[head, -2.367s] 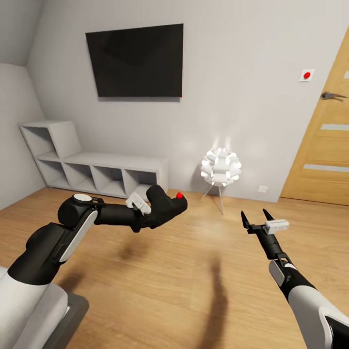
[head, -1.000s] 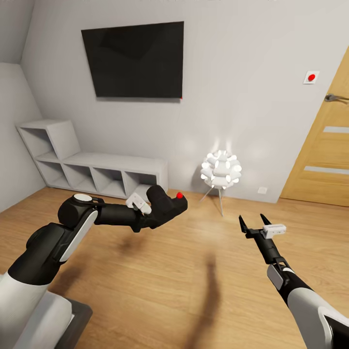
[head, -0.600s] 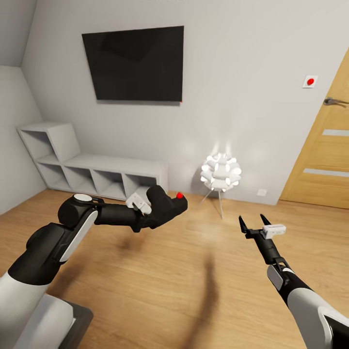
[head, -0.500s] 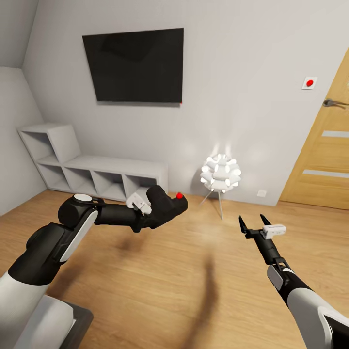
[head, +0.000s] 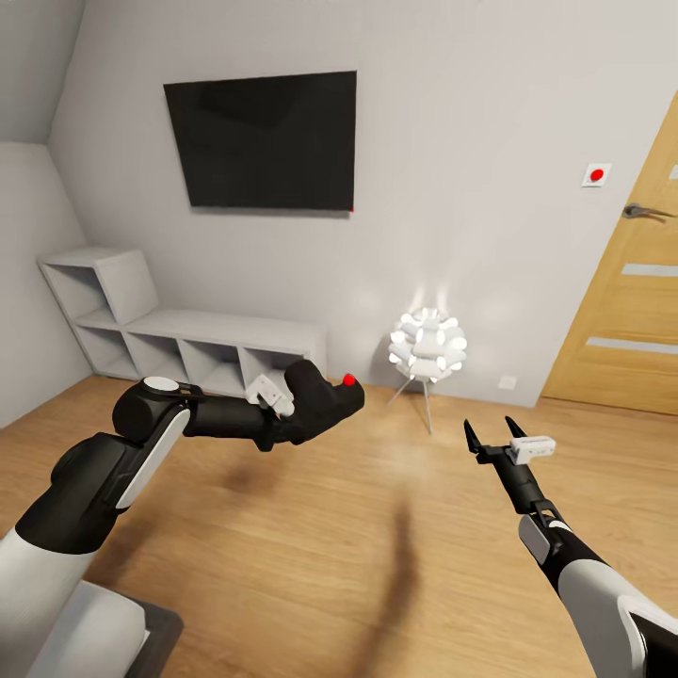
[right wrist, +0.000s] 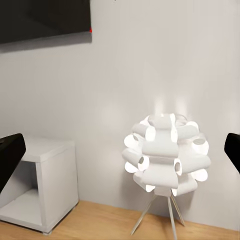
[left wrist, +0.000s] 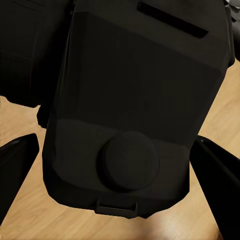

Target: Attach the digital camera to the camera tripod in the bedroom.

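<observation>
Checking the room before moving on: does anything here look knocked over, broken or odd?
Nothing stands out. The lamp stands upright and lit by the wall, the TV hangs level, and the digital camera sits firmly in the left gripper.

Light wood floor: white ball lamp on thin legs, low grey cube shelf against wall.

No words, labels, brand names or numbers can be read in any view. The digital camera held between the left jaws shows plain black faces without lettering. The black wall screen is blank, and the small white wall plate beside the door carries just a red dot.
</observation>
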